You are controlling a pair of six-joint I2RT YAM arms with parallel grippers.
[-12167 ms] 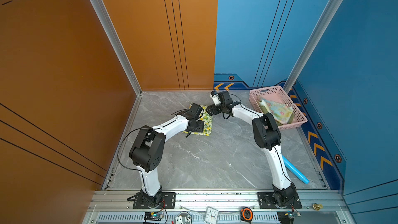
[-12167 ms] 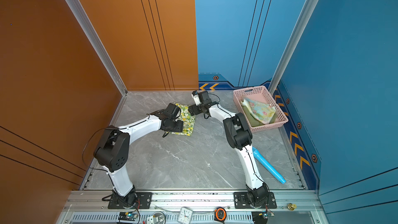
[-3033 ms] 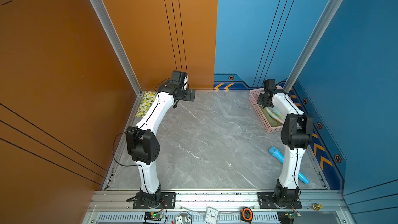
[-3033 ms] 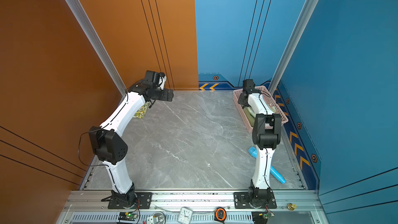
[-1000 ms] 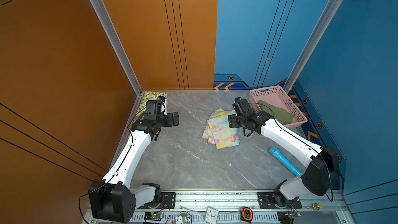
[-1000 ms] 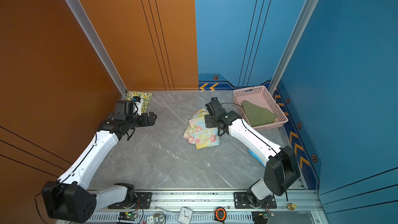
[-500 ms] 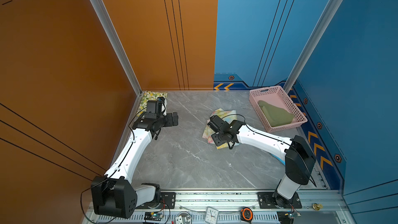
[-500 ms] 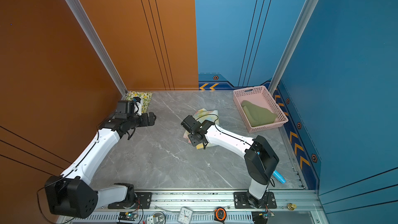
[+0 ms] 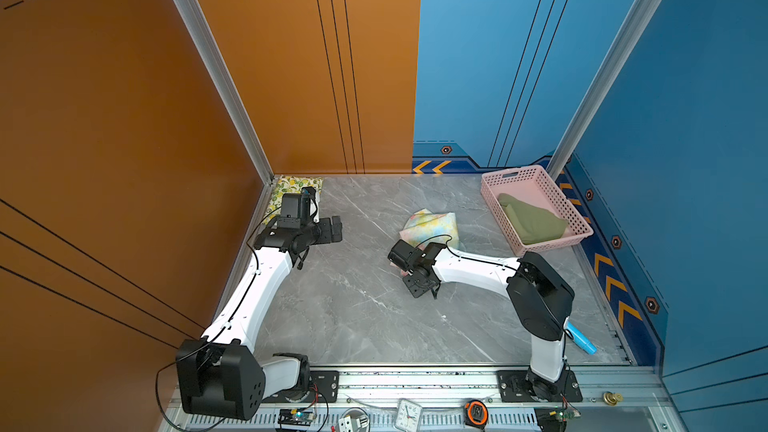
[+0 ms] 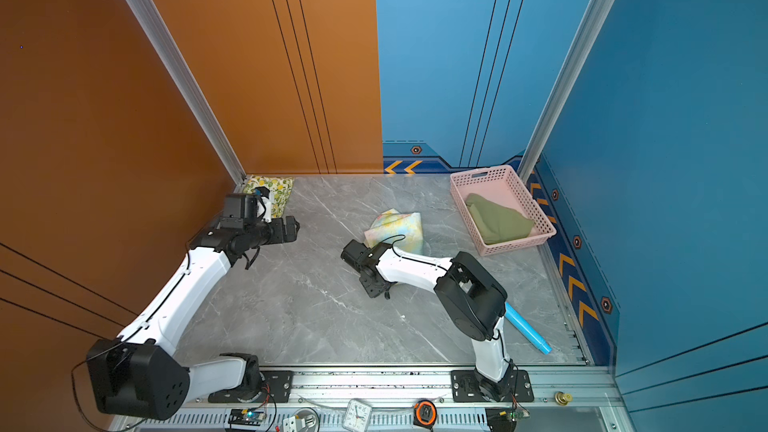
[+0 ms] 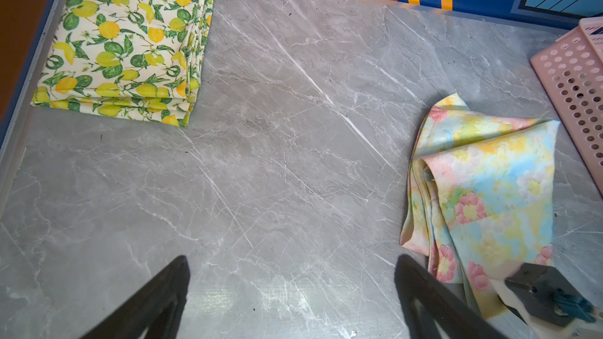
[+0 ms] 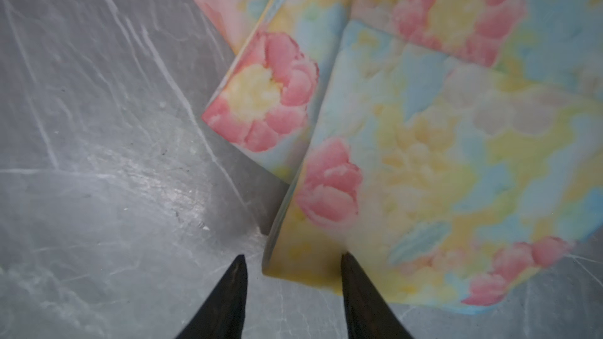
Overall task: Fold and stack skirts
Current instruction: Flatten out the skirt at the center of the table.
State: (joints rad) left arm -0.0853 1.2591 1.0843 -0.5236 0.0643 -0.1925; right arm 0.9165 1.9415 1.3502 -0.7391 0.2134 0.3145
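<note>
A folded white skirt with a yellow-and-green lemon print (image 9: 291, 184) lies flat in the far left corner of the grey marble-patterned table (image 9: 353, 317), against both walls. In the left wrist view (image 11: 124, 44) it is a nearly square pack with no clear long axis, its layered edges facing the middle of the table and the near side.

The pastel yellow-and-blue skirt with pink flowers (image 9: 432, 224) lies loosely doubled near the table's middle, well apart from the lemon one. Its long axis runs from the far side towards the near side, the near end leaning slightly left and partly hidden under the right arm in both top views.

The right gripper (image 12: 292, 259) is down at that near end. Its two dark fingers stand apart with the skirt's yellow corner edge (image 12: 303, 265) between them. One tip is against the cloth and the other is clear of it, so nothing is clamped.

The left gripper (image 11: 291, 260) hangs over bare table beside the lemon skirt, jaws spread wide and holding nothing.

The plain olive green skirt (image 9: 532, 220) lies inside the pink perforated plastic basket (image 9: 515, 176) at the far right, lengthwise along it, narrower at its far end. A light blue plastic tube (image 10: 528, 332) lies at the near right.
</note>
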